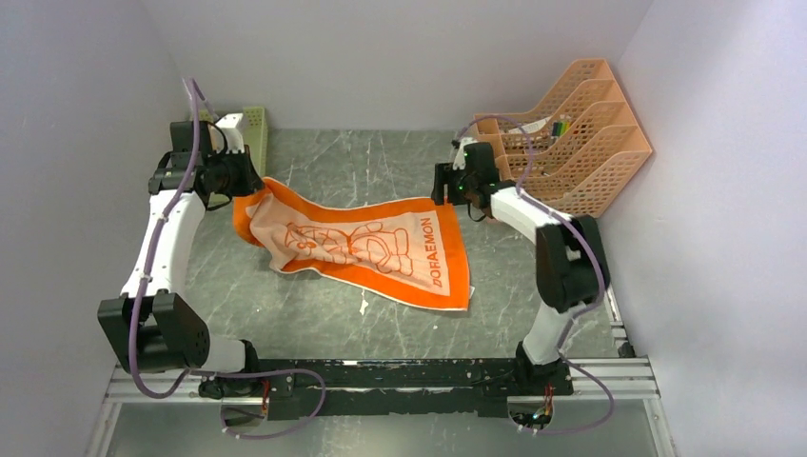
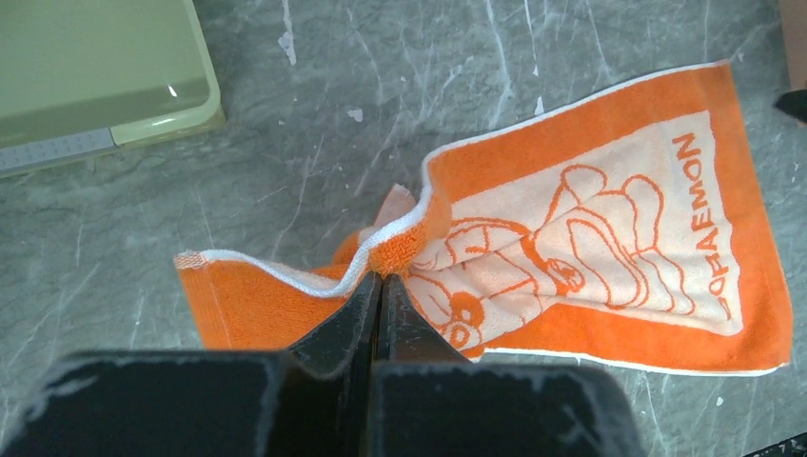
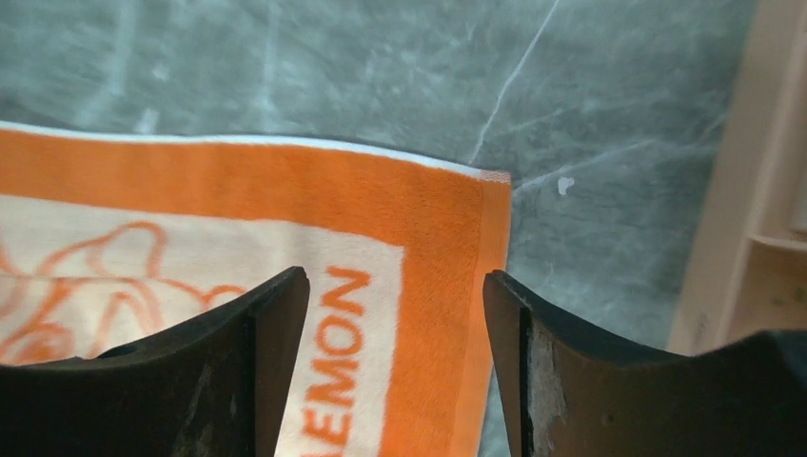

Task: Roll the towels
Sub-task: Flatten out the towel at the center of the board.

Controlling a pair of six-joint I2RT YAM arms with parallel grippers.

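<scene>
Towel: the towel (image 1: 366, 252) is lying rumpled on the counter (image 1: 362, 162) between the arms, flat at its right end and bunched at its left.
Left hand: the left hand (image 2: 381, 279) is clenching a fold of the towel's white-trimmed edge near that bunched end.
Right hand: the right hand (image 3: 395, 286) is hovering released, jaws apart, over the far right corner.
Handling: the towel is probably light, soft, limp terry. It is sagging around the pinch, so hems and corners look like the best holds.
Writing: the lettering (image 1: 430, 249) along the right band is showing "DORAEMON".
</scene>
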